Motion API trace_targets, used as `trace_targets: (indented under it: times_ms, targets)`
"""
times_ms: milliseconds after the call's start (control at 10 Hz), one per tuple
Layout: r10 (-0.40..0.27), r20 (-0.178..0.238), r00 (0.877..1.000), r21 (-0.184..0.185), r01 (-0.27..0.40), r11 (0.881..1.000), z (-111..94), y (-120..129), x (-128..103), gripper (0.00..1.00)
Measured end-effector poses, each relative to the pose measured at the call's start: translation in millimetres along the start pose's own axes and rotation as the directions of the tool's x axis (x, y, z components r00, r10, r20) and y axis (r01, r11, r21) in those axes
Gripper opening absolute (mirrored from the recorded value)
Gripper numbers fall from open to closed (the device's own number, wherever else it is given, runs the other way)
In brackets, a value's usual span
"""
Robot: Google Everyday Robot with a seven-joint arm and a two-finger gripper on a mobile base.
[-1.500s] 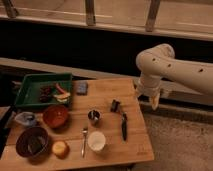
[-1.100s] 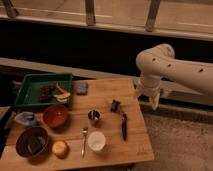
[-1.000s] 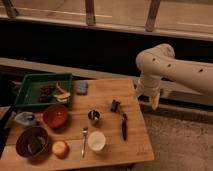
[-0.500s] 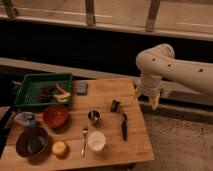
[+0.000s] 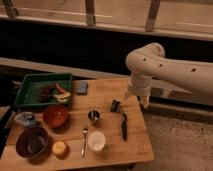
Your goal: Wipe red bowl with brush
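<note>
End effector [image 5: 136, 98] hangs over the counter's [image 5: 102, 92] right edge; it's partly open. Brush [image 5: 123, 126] lies ungrasped, red bowl [image 5: 55, 116] far left. Grasp and wipe both remain.

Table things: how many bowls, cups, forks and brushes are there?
Bowls: 2 (red bowl, dark bowl)
Cups: 2 (white cup, metal cup)
Fork: 1
Brush: 1
Total: 6
The pincer hangs above the table's right edge.

Right of red bowl [image 5: 55, 116] lies brush [image 5: 124, 126], before jaws.
</note>
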State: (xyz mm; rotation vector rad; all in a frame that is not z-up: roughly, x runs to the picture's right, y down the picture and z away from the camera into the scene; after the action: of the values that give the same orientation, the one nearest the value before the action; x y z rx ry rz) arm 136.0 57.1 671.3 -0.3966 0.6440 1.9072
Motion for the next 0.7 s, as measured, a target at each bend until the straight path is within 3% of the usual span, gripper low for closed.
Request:
trace_targets:
  times_ms: [200,400,500,700]
  targets:
    - [-0.146,-0.034,0.989,-0.043,0.144,0.989,9.1,36.6,20.6,0.65]
    - [-0.26,-0.059,0.964,-0.092,0.254,0.963,25.2,46.9,27.6,0.65]
    - [-0.316,-0.066,0.947,-0.124,0.306,0.944,33.1,48.8,29.8,0.65]
    - [-0.362,-0.066,0.93,-0.151,0.35,0.925,38.6,53.3,31.9,0.65]
